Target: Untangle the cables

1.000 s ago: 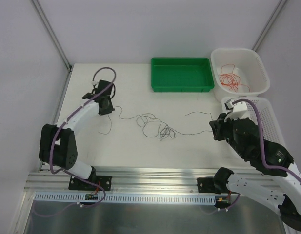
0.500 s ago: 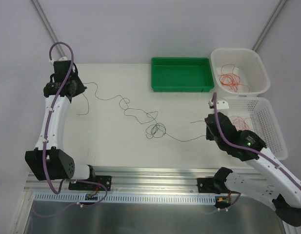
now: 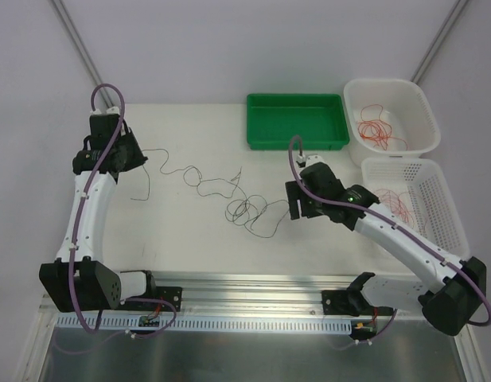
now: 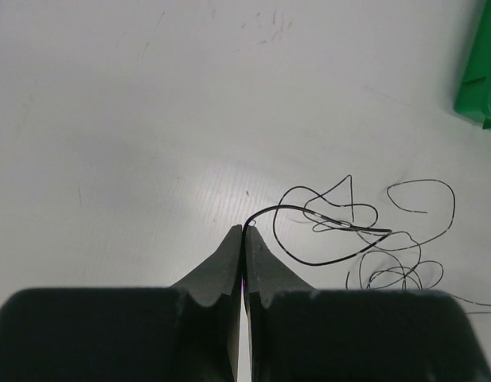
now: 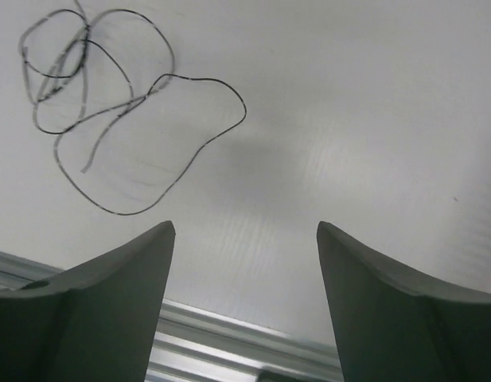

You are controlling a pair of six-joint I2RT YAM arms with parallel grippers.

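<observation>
Thin dark cables (image 3: 249,211) lie in a loose tangle on the white table (image 3: 189,247) at mid-table. One dark strand (image 3: 169,169) runs left from the tangle to my left gripper (image 3: 134,155). In the left wrist view, that gripper (image 4: 245,232) is shut on the strand's end (image 4: 265,213), which arcs right to the loops (image 4: 380,263). My right gripper (image 3: 295,203) hovers just right of the tangle. In the right wrist view it (image 5: 245,232) is open and holds nothing, with cable loops (image 5: 94,103) ahead to its upper left.
A green tray (image 3: 297,121) stands at the back. Two white baskets sit at the right, the far one (image 3: 392,91) and the near one (image 3: 436,199), each holding red cables (image 3: 378,131). The table's front rail (image 5: 229,334) is close below the right fingers.
My right gripper has opened and swung left across the table to the tangle. The dark cable's right end now lies slack. The left arm moved out to the far left, pulling its strand.
</observation>
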